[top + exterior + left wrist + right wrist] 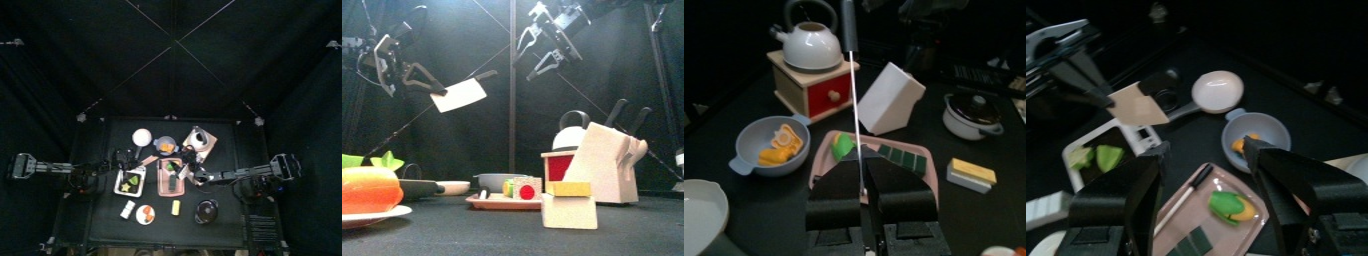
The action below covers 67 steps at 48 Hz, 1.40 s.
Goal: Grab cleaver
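Observation:
The cleaver (460, 96), with a pale broad blade and a black handle, hangs in the air high above the table, held by my left gripper (412, 76). In the left wrist view the cleaver (854, 90) shows edge-on as a thin line rising from the shut left gripper (866, 170). My right gripper (549, 48) is open and empty, raised to the right of the cleaver and apart from it. The right wrist view looks between the open right gripper (1207, 150) at the cleaver (1140, 103) and the left gripper (1080, 62).
On the table stand a pale knife block (609, 160), a white kettle (811, 40) on a red box (818, 85), a blue bowl of orange pieces (771, 145), a pink tray (1213, 215), a white plate (1217, 90) and a white pot (971, 112) with a dark lid.

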Each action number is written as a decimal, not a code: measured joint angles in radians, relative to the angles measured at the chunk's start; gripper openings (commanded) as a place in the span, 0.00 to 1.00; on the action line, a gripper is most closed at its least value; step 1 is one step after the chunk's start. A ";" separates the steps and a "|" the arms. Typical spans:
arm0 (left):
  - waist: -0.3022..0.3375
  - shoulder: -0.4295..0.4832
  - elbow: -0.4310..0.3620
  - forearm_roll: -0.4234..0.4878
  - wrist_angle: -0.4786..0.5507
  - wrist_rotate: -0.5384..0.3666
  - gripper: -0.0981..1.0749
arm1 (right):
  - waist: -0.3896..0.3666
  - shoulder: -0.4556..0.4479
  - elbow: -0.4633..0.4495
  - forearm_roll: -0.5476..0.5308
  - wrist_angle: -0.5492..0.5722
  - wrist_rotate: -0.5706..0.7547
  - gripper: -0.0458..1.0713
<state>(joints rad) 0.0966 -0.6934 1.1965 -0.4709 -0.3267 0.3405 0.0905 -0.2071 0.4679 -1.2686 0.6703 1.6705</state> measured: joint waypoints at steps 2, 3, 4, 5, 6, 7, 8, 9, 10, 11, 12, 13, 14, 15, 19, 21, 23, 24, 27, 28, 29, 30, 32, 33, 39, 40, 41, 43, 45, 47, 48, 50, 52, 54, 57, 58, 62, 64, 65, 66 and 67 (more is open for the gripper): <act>0.002 -0.014 -0.002 0.003 0.035 0.000 0.33 | -0.008 -0.020 0.017 0.017 -0.054 -0.020 0.86; 0.000 -0.020 -0.002 0.003 0.051 0.000 0.33 | -0.011 -0.026 0.025 0.021 -0.075 -0.029 0.86; 0.000 -0.026 -0.002 0.003 0.067 0.000 0.33 | -0.015 -0.035 0.031 0.029 -0.095 -0.041 0.86; 0.000 -0.034 -0.002 0.005 0.083 0.000 0.33 | -0.020 -0.043 0.037 0.035 -0.115 -0.049 0.86; 0.000 -0.040 -0.002 0.003 0.095 0.000 0.33 | -0.026 -0.051 0.041 0.043 -0.133 -0.058 0.86; 0.000 -0.048 -0.003 0.005 0.106 0.000 0.33 | -0.034 -0.060 0.046 0.052 -0.155 -0.071 0.86; 0.000 -0.055 -0.003 0.003 0.120 -0.002 0.33 | -0.041 -0.067 0.049 0.063 -0.175 -0.081 0.86; 0.000 -0.058 -0.003 0.005 0.127 -0.002 0.33 | -0.049 -0.078 0.052 0.074 -0.195 -0.091 0.85; -0.002 -0.064 -0.005 0.003 0.138 -0.003 0.33 | -0.058 -0.086 0.054 0.083 -0.210 -0.098 0.85; -0.002 -0.067 -0.006 0.005 0.149 -0.003 0.33 | -0.066 -0.094 0.055 0.094 -0.224 -0.106 0.85; -0.002 -0.072 -0.008 0.003 0.156 -0.003 0.33 | -0.074 -0.100 0.057 0.104 -0.236 -0.112 0.85; -0.003 -0.075 -0.009 0.005 0.161 -0.005 0.33 | -0.084 -0.104 0.058 0.121 -0.249 -0.121 0.85; -0.005 -0.078 -0.011 0.005 0.167 -0.005 0.33 | -0.094 -0.107 0.058 0.143 -0.258 -0.129 0.84; -0.006 -0.080 -0.011 0.005 0.169 -0.005 0.33 | -0.101 -0.110 0.058 0.167 -0.265 -0.135 0.84; -0.006 -0.083 -0.014 0.003 0.175 -0.008 0.33 | -0.127 -0.114 0.058 0.256 -0.273 -0.156 0.83; -0.006 -0.083 -0.014 0.003 0.175 -0.008 0.33 | -0.138 -0.115 0.058 0.307 -0.270 -0.167 0.83; -0.006 -0.081 -0.015 0.003 0.175 -0.008 0.33 | -0.144 -0.117 0.057 0.353 -0.261 -0.178 0.83; -0.008 -0.083 -0.014 0.003 0.175 -0.008 0.33 | -0.146 -0.118 0.055 0.373 -0.253 -0.187 0.83; -0.006 -0.081 -0.014 0.003 0.175 -0.008 0.33 | -0.146 -0.120 0.049 0.430 -0.224 -0.219 0.83; -0.008 -0.081 -0.014 0.003 0.175 -0.008 0.33 | -0.146 -0.120 0.044 0.445 -0.210 -0.233 0.83; -0.008 -0.083 -0.014 0.003 0.175 -0.008 0.33 | -0.146 -0.120 0.038 0.463 -0.195 -0.250 0.83; -0.008 -0.081 -0.015 0.003 0.175 -0.008 0.33 | -0.144 -0.120 0.029 0.489 -0.170 -0.275 0.83; -0.006 -0.081 -0.017 0.003 0.175 -0.008 0.33 | -0.143 -0.120 0.011 0.541 -0.115 -0.325 0.83; -0.008 -0.083 -0.018 0.003 0.175 -0.008 0.33 | -0.143 -0.120 0.000 0.563 -0.087 -0.350 0.83; -0.006 -0.083 -0.025 0.003 0.175 -0.008 0.33 | -0.146 -0.118 -0.071 0.696 0.054 -0.532 0.83; -0.008 -0.083 -0.025 0.003 0.175 -0.006 0.33 | -0.146 -0.118 -0.083 0.719 0.063 -0.571 0.83; -0.008 -0.083 -0.026 0.003 0.175 -0.006 0.33 | -0.147 -0.118 -0.094 0.735 0.069 -0.606 0.83; -0.008 -0.083 -0.028 0.003 0.178 -0.006 0.33 | -0.153 -0.118 -0.115 0.778 0.069 -0.684 0.83; -0.008 -0.081 -0.032 0.003 0.184 -0.006 0.33 | -0.160 -0.118 -0.132 0.816 0.061 -0.764 0.83; -0.008 -0.080 -0.035 0.003 0.190 -0.005 0.33 | -0.170 -0.117 -0.146 0.864 0.046 -0.853 0.83; -0.008 -0.077 -0.038 0.005 0.195 -0.005 0.33 | -0.178 -0.115 -0.149 0.888 0.037 -0.891 0.83; -0.008 -0.072 -0.044 0.003 0.206 -0.002 0.33 | -0.190 -0.107 -0.155 0.934 0.018 -0.971 0.83; -0.008 -0.066 -0.054 0.008 0.224 0.002 0.33 | -0.202 -0.098 -0.158 0.986 0.002 -1.054 0.83; -0.009 -0.057 -0.064 0.014 0.242 0.002 0.33 | -0.210 -0.084 -0.156 1.039 -0.012 -1.129 0.83; -0.009 -0.037 -0.081 0.031 0.273 0.000 0.33 | -0.218 -0.058 -0.158 1.114 -0.031 -1.250 0.83; -0.009 -0.031 -0.086 0.035 0.282 0.002 0.33 | -0.218 -0.049 -0.158 1.134 -0.037 -1.287 0.83; -0.011 -0.003 -0.104 0.058 0.314 0.002 0.33 | -0.219 -0.015 -0.164 1.215 -0.061 -1.407 0.83; -0.011 0.008 -0.109 0.067 0.324 0.002 0.33 | -0.219 -0.009 -0.164 1.246 -0.081 -1.453 0.83; -0.012 0.012 -0.112 0.071 0.327 0.002 0.33 | -0.219 -0.006 -0.166 1.256 -0.091 -1.471 0.83; -0.012 0.017 -0.112 0.074 0.328 0.002 0.33 | -0.218 -0.005 -0.166 1.262 -0.101 -1.486 0.83; -0.012 0.020 -0.114 0.077 0.328 0.002 0.33 | -0.216 -0.005 -0.166 1.267 -0.110 -1.499 0.83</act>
<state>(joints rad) 0.0844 -0.6734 1.0830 -0.3942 0.0015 0.3421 -0.1258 -0.2117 0.3022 -0.0015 0.5599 0.1718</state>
